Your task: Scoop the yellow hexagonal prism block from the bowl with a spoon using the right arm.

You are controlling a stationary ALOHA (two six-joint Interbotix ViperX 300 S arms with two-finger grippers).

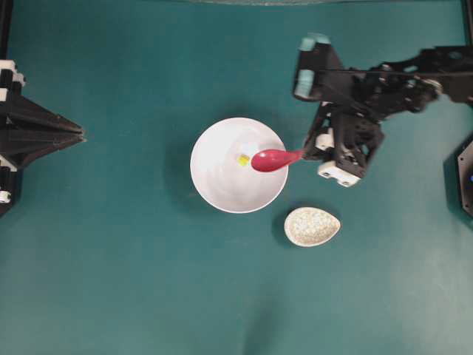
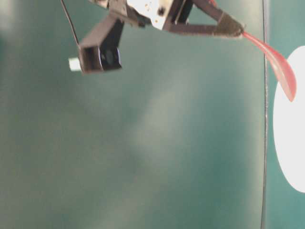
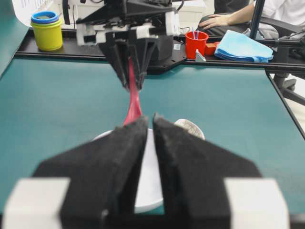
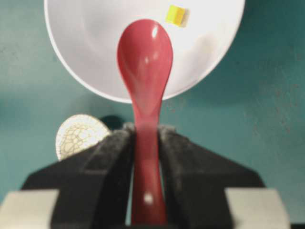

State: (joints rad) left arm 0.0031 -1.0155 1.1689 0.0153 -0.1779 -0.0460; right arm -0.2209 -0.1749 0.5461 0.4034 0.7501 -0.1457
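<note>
The white bowl (image 1: 214, 185) sits mid-table with the tiny yellow hexagonal prism block (image 1: 242, 159) lying inside it. My right gripper (image 1: 304, 154), just right of the bowl's rim, is shut on the handle of the pink-red spoon (image 1: 272, 160). The scoop hangs over the bowl's right part, close beside the block. In the right wrist view the spoon (image 4: 145, 57) points into the bowl (image 4: 86, 47), with the block (image 4: 176, 15) just past the scoop's tip on the right. My left gripper (image 1: 77, 137) rests at the far left, its jaws together and empty.
A speckled beige oval spoon rest (image 1: 312, 226) lies on the teal table just below and right of the bowl. Beyond the table's far edge in the left wrist view stand a yellow cup stack (image 3: 46, 31), a red cup (image 3: 196, 44) and a blue cloth (image 3: 240, 46).
</note>
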